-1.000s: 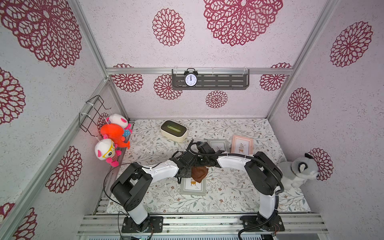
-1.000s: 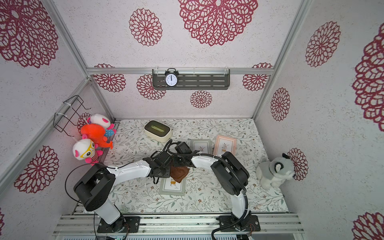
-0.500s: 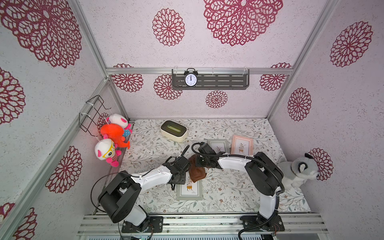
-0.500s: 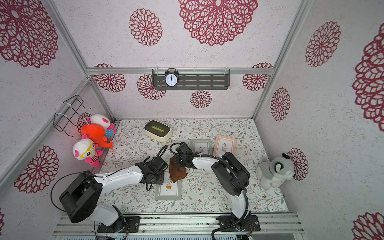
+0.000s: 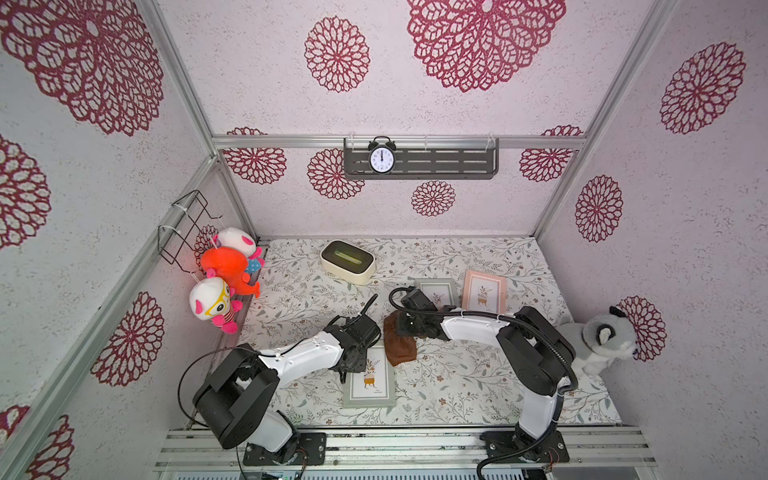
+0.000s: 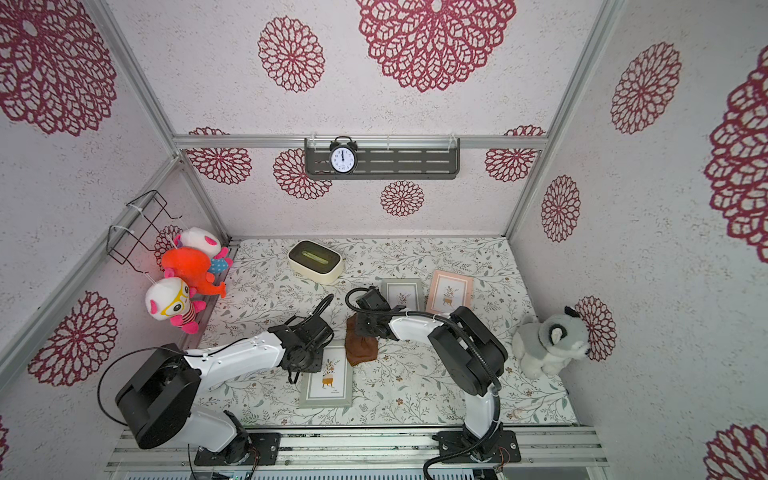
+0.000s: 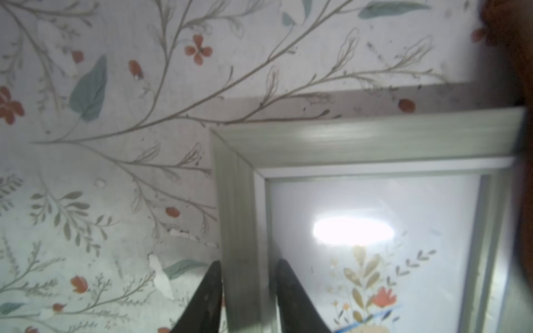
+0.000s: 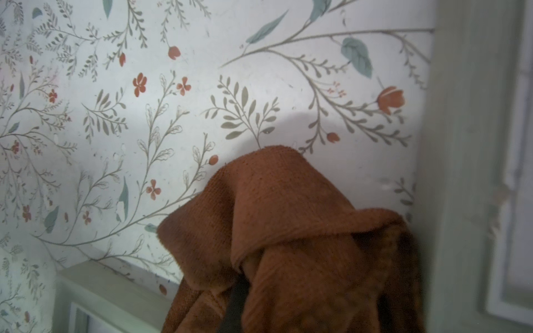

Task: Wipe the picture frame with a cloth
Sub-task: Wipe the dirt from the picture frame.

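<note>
A grey-green picture frame with a flower print lies flat near the table's front. My left gripper is shut on the picture frame, one fingertip on each side of its left rail. The rust-brown cloth hangs bunched from my right gripper, which is shut on it. In the right wrist view the cloth covers the jaws. Its lower end rests over the frame's far right corner.
A second green frame and a pink frame lie behind the right arm. A cream box sits at the back. A grey plush sits at the right wall. Colourful plush toys hang at the left wall.
My left gripper has left the cloth, opened, moved towards the front left and shut on the frame's left rail. The frame has slid slightly left. The right gripper still holds the cloth.
</note>
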{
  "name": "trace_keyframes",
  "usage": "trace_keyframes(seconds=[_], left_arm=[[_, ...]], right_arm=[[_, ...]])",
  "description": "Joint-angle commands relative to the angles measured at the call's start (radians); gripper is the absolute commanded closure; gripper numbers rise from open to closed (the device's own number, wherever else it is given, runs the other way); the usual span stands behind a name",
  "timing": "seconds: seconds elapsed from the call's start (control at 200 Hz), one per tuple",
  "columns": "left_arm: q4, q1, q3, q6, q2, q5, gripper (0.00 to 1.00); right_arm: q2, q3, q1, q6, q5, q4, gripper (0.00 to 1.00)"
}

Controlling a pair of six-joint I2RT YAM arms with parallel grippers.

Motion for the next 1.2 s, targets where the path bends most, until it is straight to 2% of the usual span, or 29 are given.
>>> trace_keyframes(seconds=[0.0, 0.085, 0.185, 0.505, 0.651, 0.846, 0.991, 1.196], left_arm=[[0.061, 0.0, 0.035, 0.05, 0.072, -0.026, 0.77], [0.087, 0.001, 0.065, 0.089, 0.094, -0.031, 0.79], [0.081, 0.012, 0.109, 0.121, 0.093, -0.04, 0.77], [0.092, 0.036, 0.073, 0.152, -0.066, -0.032, 0.44], [0.018, 0.047, 0.056, 0.099, -0.116, -0.033, 0.44], [-0.057, 0.048, -0.052, -0.027, -0.218, 0.063, 0.45], [0.022, 0.046, -0.128, -0.078, -0.232, 0.16, 0.46], [0.128, 0.048, -0.111, -0.053, -0.145, 0.141, 0.5]], right_arm=[[-0.115, 0.001, 0.0, -0.034, -0.015, -0.057, 1.0], [-0.163, -0.018, 0.0, -0.032, -0.026, -0.073, 1.0], [-0.194, -0.034, 0.0, -0.023, -0.061, -0.082, 1.0], [-0.161, -0.027, 0.019, -0.023, -0.1, -0.079, 1.0], [-0.098, 0.033, 0.038, -0.035, -0.119, -0.077, 1.0], [-0.008, 0.117, 0.07, -0.069, -0.128, -0.115, 1.0], [0.055, 0.16, 0.085, -0.094, -0.121, -0.144, 1.0], [0.087, 0.161, 0.096, -0.098, -0.114, -0.149, 1.0]])
